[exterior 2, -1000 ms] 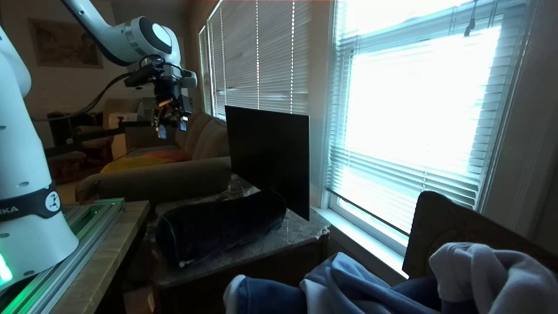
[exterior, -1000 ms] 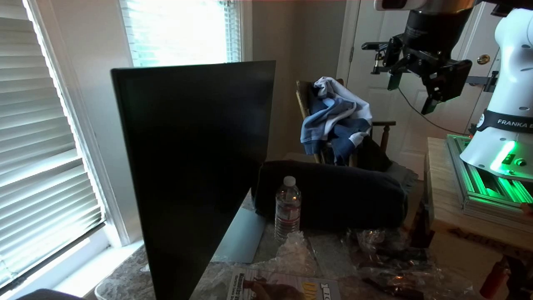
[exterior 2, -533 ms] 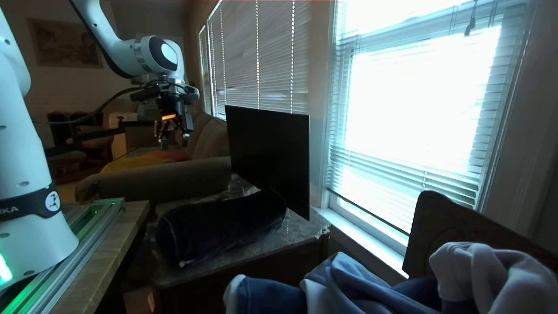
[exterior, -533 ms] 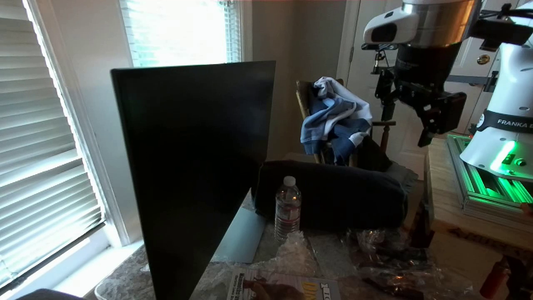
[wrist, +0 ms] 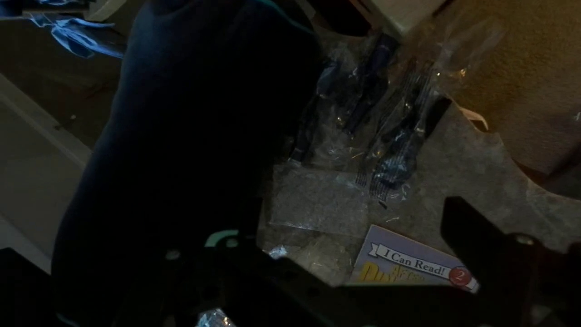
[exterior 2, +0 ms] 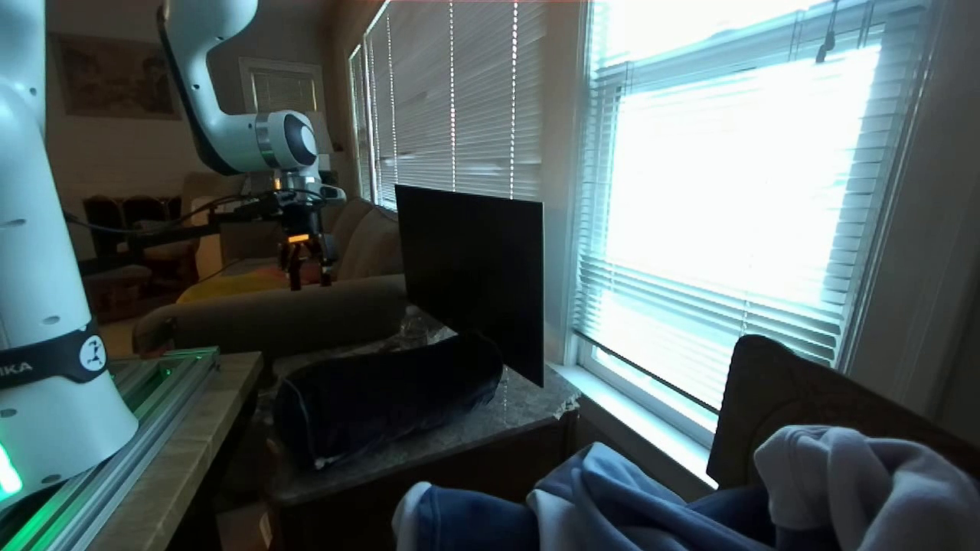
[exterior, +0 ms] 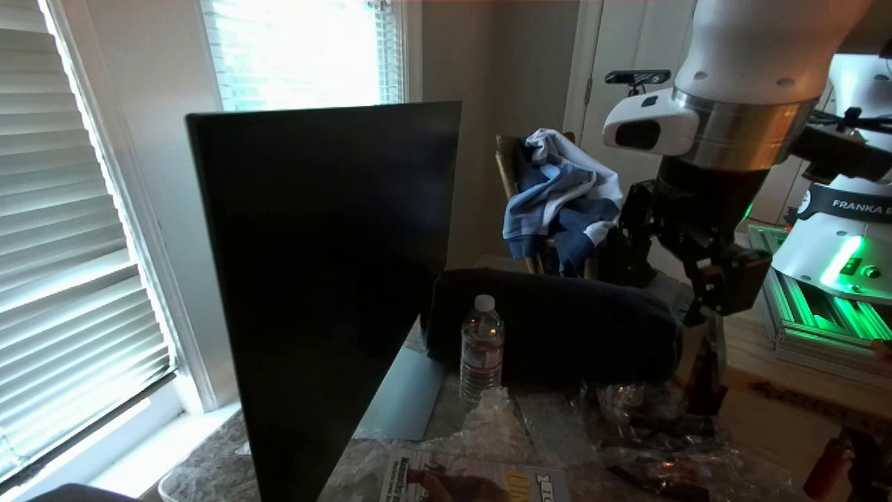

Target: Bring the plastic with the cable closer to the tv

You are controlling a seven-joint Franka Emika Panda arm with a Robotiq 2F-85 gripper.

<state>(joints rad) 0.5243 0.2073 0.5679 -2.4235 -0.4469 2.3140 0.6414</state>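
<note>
Clear plastic bags with dark cables inside, the plastic with the cable (exterior: 669, 439), lie on the near right part of the stone-look table in an exterior view. The wrist view shows the plastic with the cable (wrist: 395, 159) beyond the fingers. The tv (exterior: 320, 265), a large black panel, stands to the left of the bags. It also shows in an exterior view (exterior 2: 475, 275). My gripper (exterior: 662, 300) is open and empty, above the table and higher than the bags. It also shows in an exterior view (exterior 2: 311, 282). In the wrist view the fingers (wrist: 356, 204) are wide apart.
A low rounded black object (exterior: 550, 328) lies behind the bags. A water bottle (exterior: 481, 355) stands between it and the tv. A book (wrist: 399, 259), crumpled clear plastic (exterior: 491, 425) and a flat pale plate (exterior: 404, 394) lie on the table. The wooden robot bench (exterior: 773, 348) is alongside.
My arm has come down; the gripper is clearly lower in both exterior views and stays open. The tv, bottle, bags and black object have not moved.
</note>
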